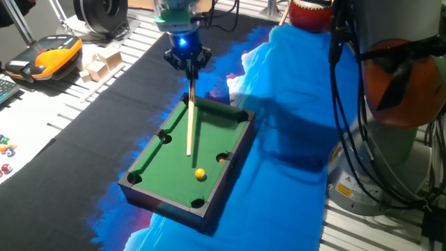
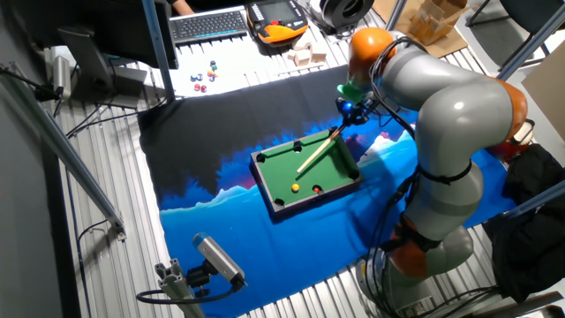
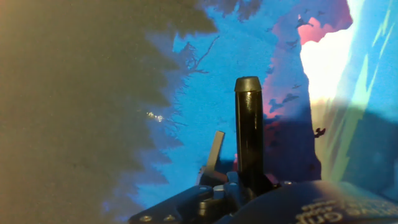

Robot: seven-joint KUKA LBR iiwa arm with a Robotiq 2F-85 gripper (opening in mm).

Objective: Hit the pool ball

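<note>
gripper [image 1: 187, 61] pinches the wooden cue [image 1: 189, 122], fingers closed on its top end. cue tip rests just short of the pool ball [image 1: 200, 173] on the mini pool table [image 1: 157, 158].

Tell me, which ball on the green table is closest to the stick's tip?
The yellow pool ball. It sits just past the cue stick tip, while the reddish ball lies in a side pocket.

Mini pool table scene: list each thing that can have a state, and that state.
Gripper: shut on the cue stick, above the table's far end.
Cue stick: held, slanting down over the felt, tip short of the ball, not touching.
Pool ball: yellow, at rest on the felt, not pocketed.
Reddish ball: in a side pocket.
Mini pool table: upright on the blue cloth.
</note>
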